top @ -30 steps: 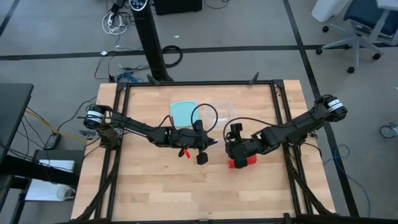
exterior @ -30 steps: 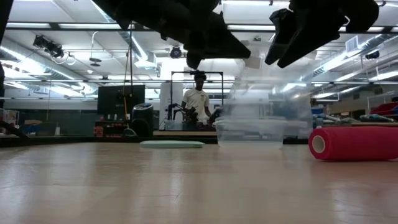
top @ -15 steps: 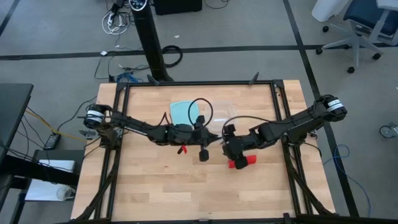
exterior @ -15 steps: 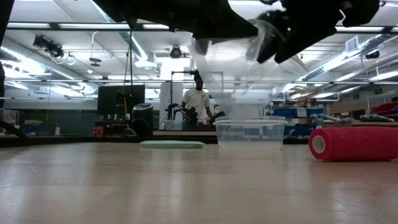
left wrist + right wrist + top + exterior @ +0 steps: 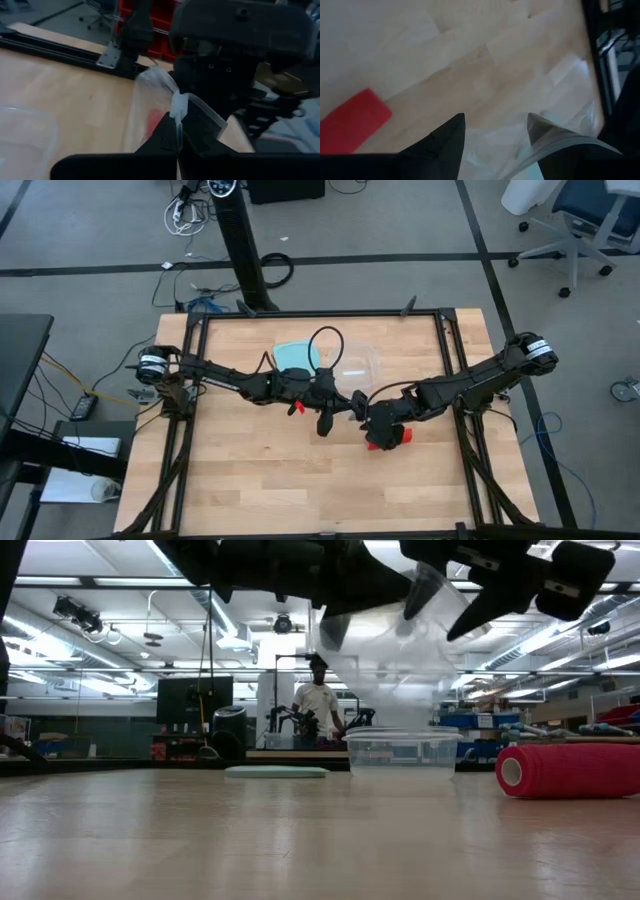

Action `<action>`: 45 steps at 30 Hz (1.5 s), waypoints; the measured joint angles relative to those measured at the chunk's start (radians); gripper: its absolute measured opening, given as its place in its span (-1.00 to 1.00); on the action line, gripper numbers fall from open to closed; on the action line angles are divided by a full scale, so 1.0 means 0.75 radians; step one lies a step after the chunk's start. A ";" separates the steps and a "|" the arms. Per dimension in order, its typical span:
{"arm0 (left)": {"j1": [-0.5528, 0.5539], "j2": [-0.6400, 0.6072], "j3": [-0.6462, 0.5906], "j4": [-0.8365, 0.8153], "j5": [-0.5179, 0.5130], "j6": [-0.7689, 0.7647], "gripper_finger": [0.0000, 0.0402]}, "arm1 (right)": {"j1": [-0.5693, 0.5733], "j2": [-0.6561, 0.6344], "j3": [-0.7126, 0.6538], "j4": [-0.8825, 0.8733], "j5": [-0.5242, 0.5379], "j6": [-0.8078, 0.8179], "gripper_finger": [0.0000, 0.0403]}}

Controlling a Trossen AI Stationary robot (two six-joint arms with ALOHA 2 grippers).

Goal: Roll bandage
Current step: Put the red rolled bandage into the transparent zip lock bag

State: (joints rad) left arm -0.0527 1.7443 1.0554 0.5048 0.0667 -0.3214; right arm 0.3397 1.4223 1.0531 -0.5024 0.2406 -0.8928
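My two arms have drawn together mid-table, left end effector (image 5: 176, 131) pinching the clear bag (image 5: 150, 107), right end effector (image 5: 496, 131) open above the rolled bandage (image 5: 570, 770).

Rows of ceiling strip lights (image 5: 120, 585) flood the workshop with even, cool brightness, leaving the wooden surface (image 5: 250, 480) softly lit with only faint shadows beneath the arms. At table height, the near boards blur into a pale sheen of reflected glare, while the arms overhead fall into silhouette against the lamps. The clear plastic bag (image 5: 390, 640) catches milky highlights. Both wrist cameras render soft, out-of-focus close-ups, the dark fingers (image 5: 447, 137) smeared at the frame edge and the red bandage (image 5: 352, 122) fuzzy.
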 joint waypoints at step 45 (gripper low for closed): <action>-0.057 0.150 -0.039 -0.169 -0.103 0.109 -1.00 | -0.040 0.000 -0.310 0.345 0.112 -0.057 -0.03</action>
State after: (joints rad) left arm -0.0952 1.8565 1.0264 0.3779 -0.0109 -0.2398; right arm 0.3099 1.4223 0.8206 -0.2436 0.3243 -0.9353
